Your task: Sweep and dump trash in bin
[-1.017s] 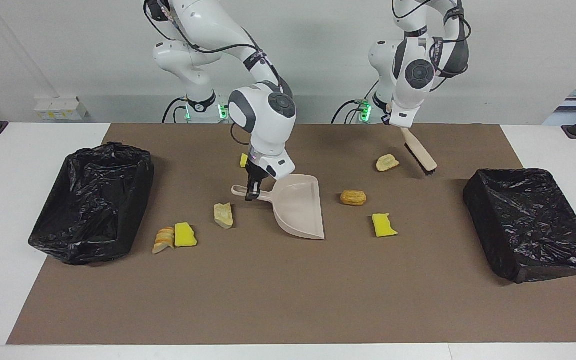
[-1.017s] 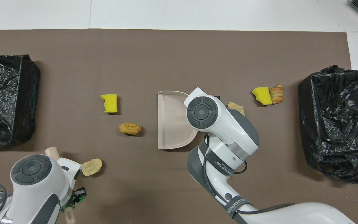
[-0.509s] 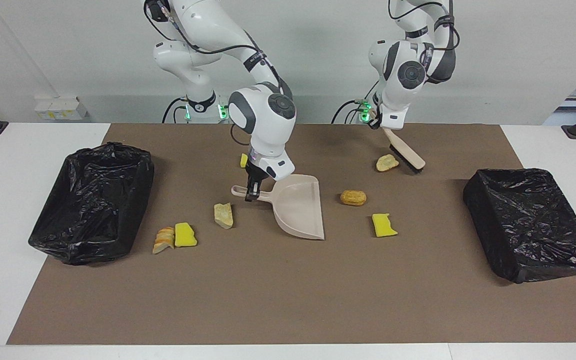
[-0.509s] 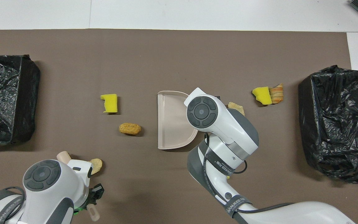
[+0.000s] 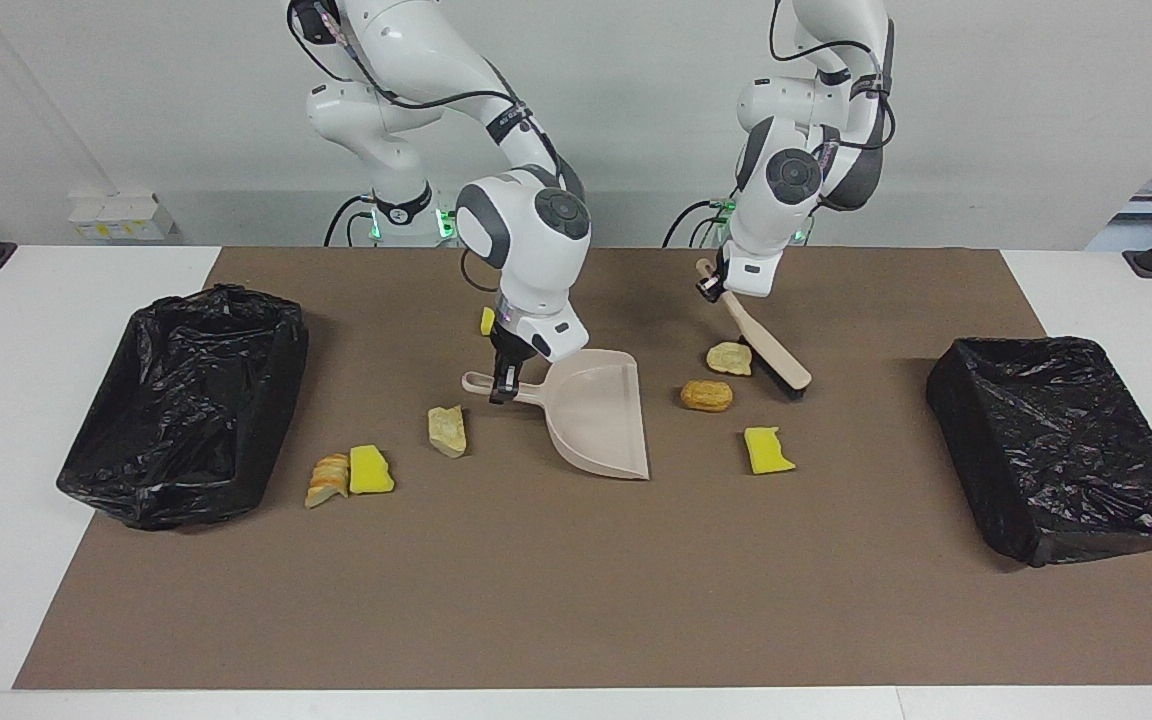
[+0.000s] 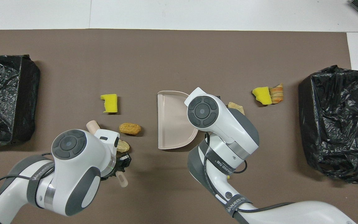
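My right gripper [image 5: 503, 385] is shut on the handle of the beige dustpan [image 5: 601, 415], which rests on the mat with its mouth toward the left arm's end. My left gripper [image 5: 711, 285] is shut on the beige hand brush [image 5: 766, 345], bristles down against a pale trash lump [image 5: 729, 358]. A golden-brown lump [image 5: 706, 396] lies just beside it, a yellow sponge chunk [image 5: 768, 450] farther out. Toward the right arm's end lie a tan lump [image 5: 447, 430], a yellow chunk [image 5: 370, 470] against a bread slice [image 5: 327, 480], and a small yellow piece [image 5: 487, 321].
Two bins lined with black bags stand on the brown mat [image 5: 576, 600]: one bin [image 5: 176, 500] at the right arm's end, the other bin [image 5: 1086, 530] at the left arm's end. In the overhead view the right wrist [image 6: 204, 112] covers the dustpan's handle.
My left arm swung the brush toward the dustpan, pushing the pale lump along until it lies beside the golden-brown lump. The right arm and dustpan have not moved.
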`<state>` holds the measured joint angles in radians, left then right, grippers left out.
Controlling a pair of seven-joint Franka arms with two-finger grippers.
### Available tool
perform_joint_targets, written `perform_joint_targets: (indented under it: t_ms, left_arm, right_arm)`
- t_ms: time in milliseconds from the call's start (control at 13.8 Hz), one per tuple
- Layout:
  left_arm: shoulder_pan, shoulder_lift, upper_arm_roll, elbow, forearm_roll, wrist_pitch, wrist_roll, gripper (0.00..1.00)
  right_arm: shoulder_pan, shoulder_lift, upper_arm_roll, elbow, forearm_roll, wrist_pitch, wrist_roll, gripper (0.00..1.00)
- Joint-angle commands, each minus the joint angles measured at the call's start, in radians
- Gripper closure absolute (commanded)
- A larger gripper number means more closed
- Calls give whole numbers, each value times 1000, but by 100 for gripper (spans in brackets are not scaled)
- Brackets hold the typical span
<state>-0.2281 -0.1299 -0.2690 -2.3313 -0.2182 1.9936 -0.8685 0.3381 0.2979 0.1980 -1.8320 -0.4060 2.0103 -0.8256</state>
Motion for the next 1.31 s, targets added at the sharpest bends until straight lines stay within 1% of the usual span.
perform_joint_targets:
  t_ms: [0,291,436,581,799,945,1090,1235]
  left_arm:
    - [-40,107,10,136,-6,-3,2,100]
    - [-65,139,10,217,9,-36,45,100]
    - [-73,139,8,254,75,-79,164,100]
    - [-65,128,11,268,92,-125,256,100]
    - [-47,141,17,299,170,-121,340,100]
    - [5,145,19,299,203,-113,438,100]
    - [56,159,19,303,252,-99,578,100]
    - [116,185,19,329,293,-66,734,100]
  right_arm:
    - [-5,12,5,0,23,22,20,100]
    - [-5,12,5,0,24,22,22,100]
    - [-5,12,5,0,24,21,22,100]
    - [-7,12,5,-1,24,19,20,100]
    - [-7,12,5,-1,24,19,20,100]
    - [-7,12,5,-1,24,19,20,100]
    - [-7,12,5,-1,24,19,20,100]
    - [-7,12,5,-1,24,19,20,100]
